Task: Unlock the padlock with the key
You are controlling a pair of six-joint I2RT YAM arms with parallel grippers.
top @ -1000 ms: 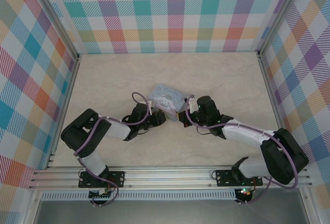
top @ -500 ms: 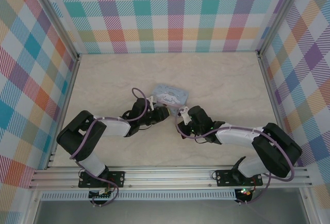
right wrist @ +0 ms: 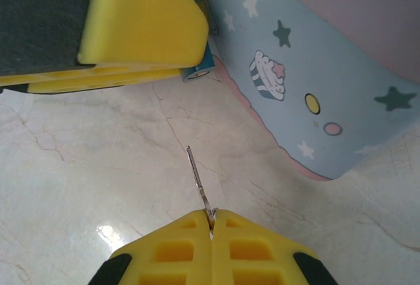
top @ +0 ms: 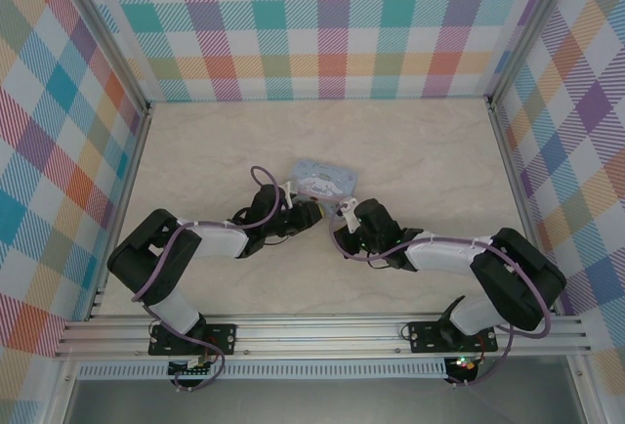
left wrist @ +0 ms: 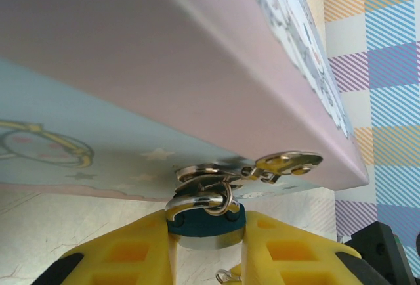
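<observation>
The small blue padlock (left wrist: 207, 224) hangs by its silvery shackle (left wrist: 197, 199) from the latch of the pale blue tin (left wrist: 98, 140). My left gripper (left wrist: 207, 227) is shut on the padlock's body, one yellow finger on each side. In the top view the left gripper (top: 311, 215) is at the tin's near corner. My right gripper (right wrist: 211, 218) is shut on the thin key (right wrist: 197, 178), whose blade points ahead over the table toward the padlock's blue corner (right wrist: 200, 71), a short gap away. The right gripper (top: 342, 227) is just right of the left one.
The tin (top: 324, 180) with its cartoon lid lies mid-table, tilted up at the latch side. In the right wrist view its starry side (right wrist: 308, 94) is on the right and the left gripper's yellow finger (right wrist: 131, 22) fills the upper left. Checked walls enclose the marble table (top: 420, 150).
Over the last second the tin and left gripper shifted slightly away from the bases. The right gripper moved down and slightly nearer the bases, and its arm swung in. Little has moved since the half-second frame.
</observation>
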